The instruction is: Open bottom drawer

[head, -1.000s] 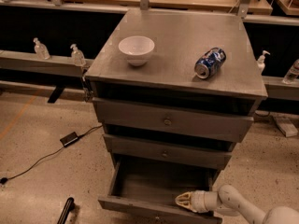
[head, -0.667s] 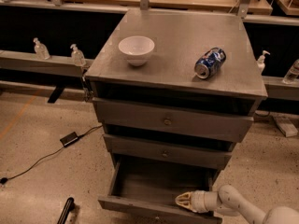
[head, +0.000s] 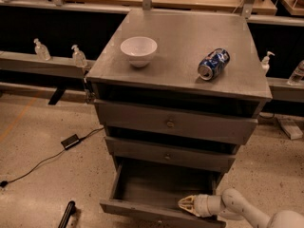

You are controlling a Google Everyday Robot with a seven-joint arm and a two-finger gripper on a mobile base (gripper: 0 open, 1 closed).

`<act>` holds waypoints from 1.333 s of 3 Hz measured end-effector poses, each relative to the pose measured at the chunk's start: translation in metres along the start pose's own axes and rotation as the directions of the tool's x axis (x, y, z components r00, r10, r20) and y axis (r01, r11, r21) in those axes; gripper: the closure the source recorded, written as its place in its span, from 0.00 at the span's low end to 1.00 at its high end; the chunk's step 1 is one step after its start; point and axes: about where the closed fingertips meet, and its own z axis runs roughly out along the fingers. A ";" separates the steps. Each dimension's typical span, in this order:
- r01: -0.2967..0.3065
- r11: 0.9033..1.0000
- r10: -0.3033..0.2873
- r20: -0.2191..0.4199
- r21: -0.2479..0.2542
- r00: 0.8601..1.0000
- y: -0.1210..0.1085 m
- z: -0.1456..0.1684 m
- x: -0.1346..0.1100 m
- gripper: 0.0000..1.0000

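Observation:
The grey cabinet's bottom drawer (head: 142,186) stands pulled out toward me, its empty inside showing below the middle drawer front (head: 167,155) and the top drawer front (head: 169,123). Its front panel runs along the lower edge of the view and its knob is hidden. My gripper (head: 186,204) is at the lower right, pointing left, its pale fingertips just above the pulled-out drawer's front edge near the right side. The white arm runs off to the bottom right corner.
A white bowl (head: 138,50) and a blue can (head: 213,64) lying on its side rest on the cabinet top (head: 183,42). A black power brick (head: 70,141) with cable lies on the floor at left. Small bottles (head: 78,57) stand on a ledge behind.

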 end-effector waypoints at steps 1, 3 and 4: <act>0.000 1.000 0.000 0.000 0.000 1.000 0.000 0.000 0.000 0.12; 0.000 1.000 0.000 0.001 0.000 1.000 -0.011 0.002 -0.001 0.02; 0.000 1.000 0.000 0.001 0.000 1.000 -0.013 0.002 -0.001 0.25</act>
